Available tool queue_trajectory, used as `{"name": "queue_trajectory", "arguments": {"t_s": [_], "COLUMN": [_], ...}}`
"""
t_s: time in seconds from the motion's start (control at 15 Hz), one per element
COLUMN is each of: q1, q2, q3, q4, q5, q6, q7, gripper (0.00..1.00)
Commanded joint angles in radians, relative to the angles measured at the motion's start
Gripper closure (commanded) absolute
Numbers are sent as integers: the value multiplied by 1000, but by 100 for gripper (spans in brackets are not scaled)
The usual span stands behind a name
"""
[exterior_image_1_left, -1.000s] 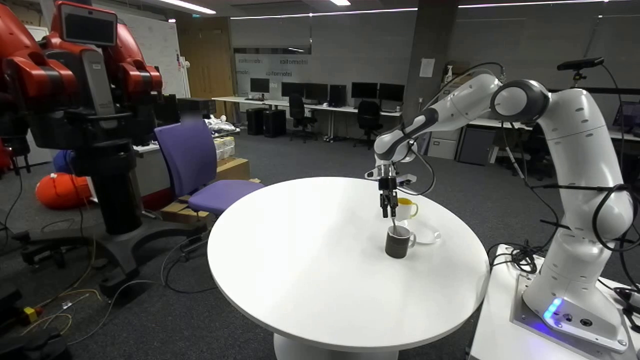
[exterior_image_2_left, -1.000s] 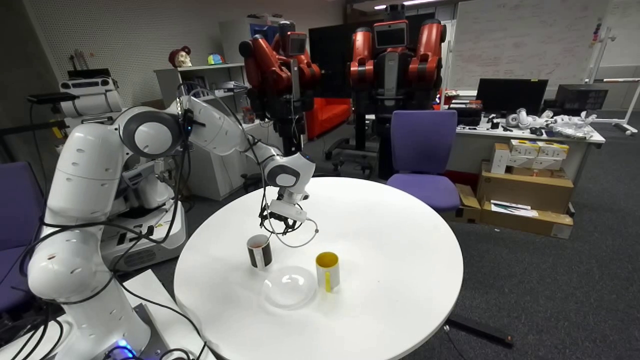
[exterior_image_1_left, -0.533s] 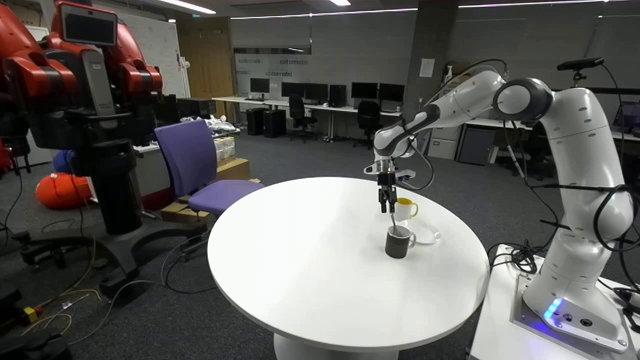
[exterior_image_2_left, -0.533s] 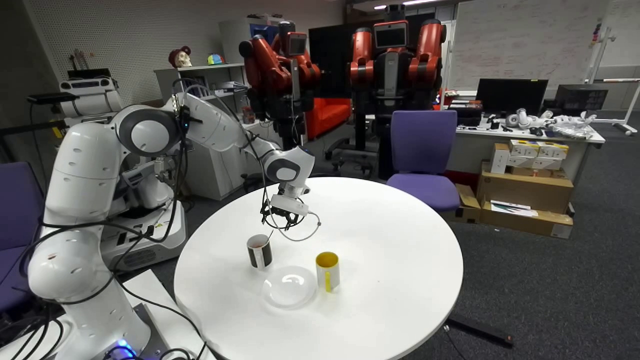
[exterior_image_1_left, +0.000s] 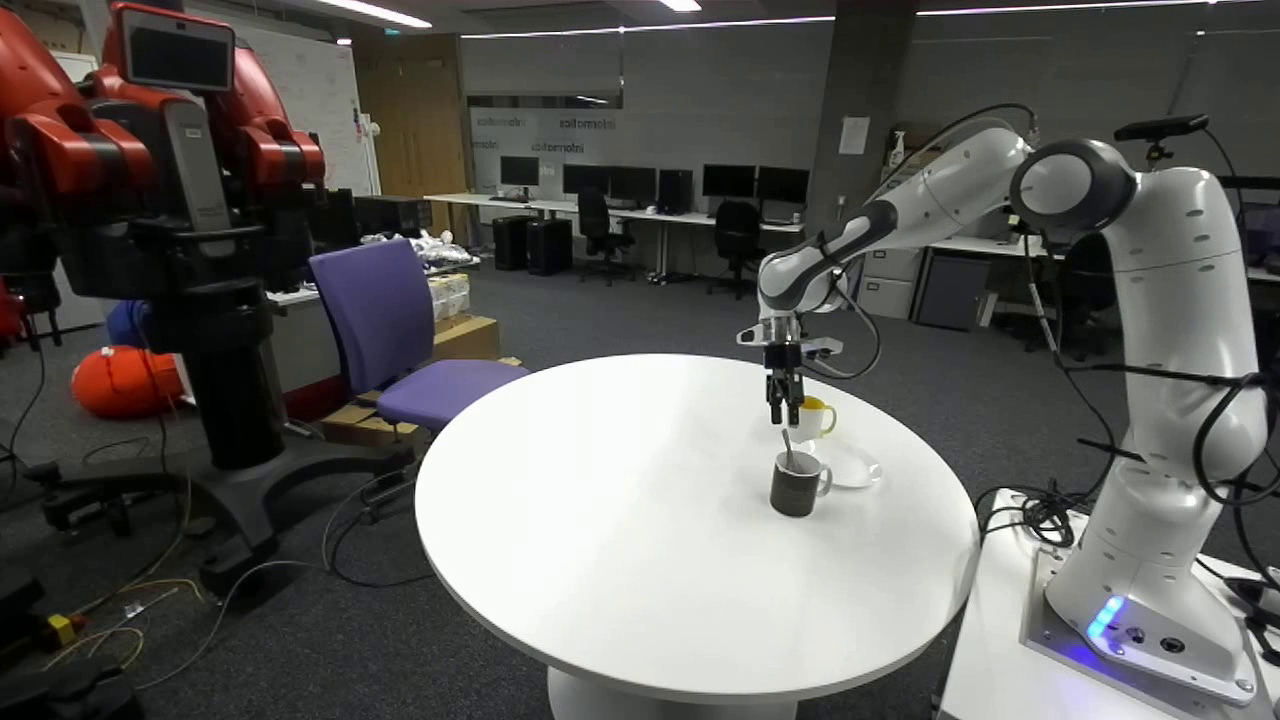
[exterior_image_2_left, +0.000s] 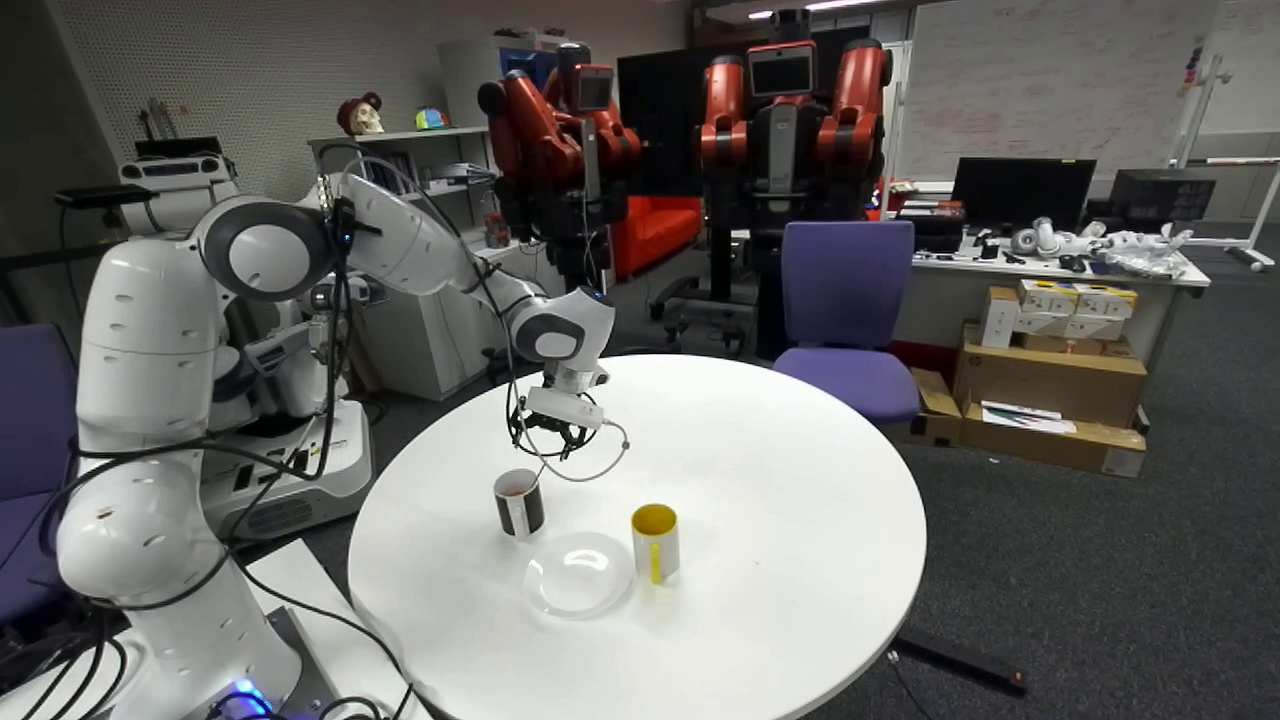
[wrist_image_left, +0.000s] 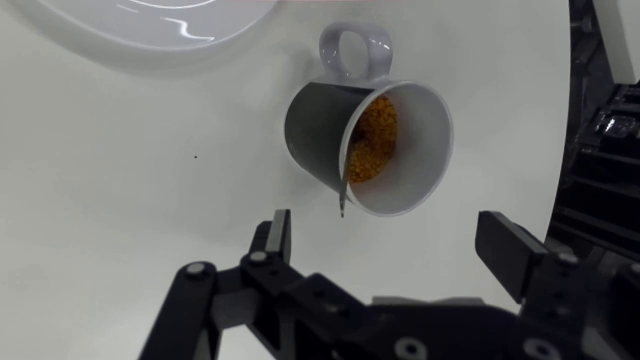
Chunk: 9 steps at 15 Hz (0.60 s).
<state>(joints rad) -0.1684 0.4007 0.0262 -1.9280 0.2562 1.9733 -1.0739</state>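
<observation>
One gripper (wrist_image_left: 384, 220), fingers (wrist_image_left: 280, 231) apart and empty, has edged up from the spoon-like utensil (wrist_image_left: 343, 192), seemingly released in the black-and-white mug (wrist_image_left: 319, 131), wrist view's upper centre.

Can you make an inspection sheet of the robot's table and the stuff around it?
Surface: round white table with a tiny dark speck.
Main things: upright dark mug, orange-brown contents; thin utensil, maybe a spoon, leaning in it.
Clutter: white plate; yellow-handled mug close by.
Gripper: open, holding nothing, near the dark mug.
Cables: black cables tied along the robot arm, bunched beside its base.
Surroundings: purple chairs, red robots.
</observation>
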Motion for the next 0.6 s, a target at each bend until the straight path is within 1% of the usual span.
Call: {"name": "queue_trajectory", "arguments": {"t_s": [0.0, 0.53], "q1": [3, 5], "q2": [-101, -103], "q3": [-11, -16], "q4": [-124, -183], "q5": [-15, -15], "q6": [60, 127], "q7": [12, 2], "gripper": [0, 0]}}
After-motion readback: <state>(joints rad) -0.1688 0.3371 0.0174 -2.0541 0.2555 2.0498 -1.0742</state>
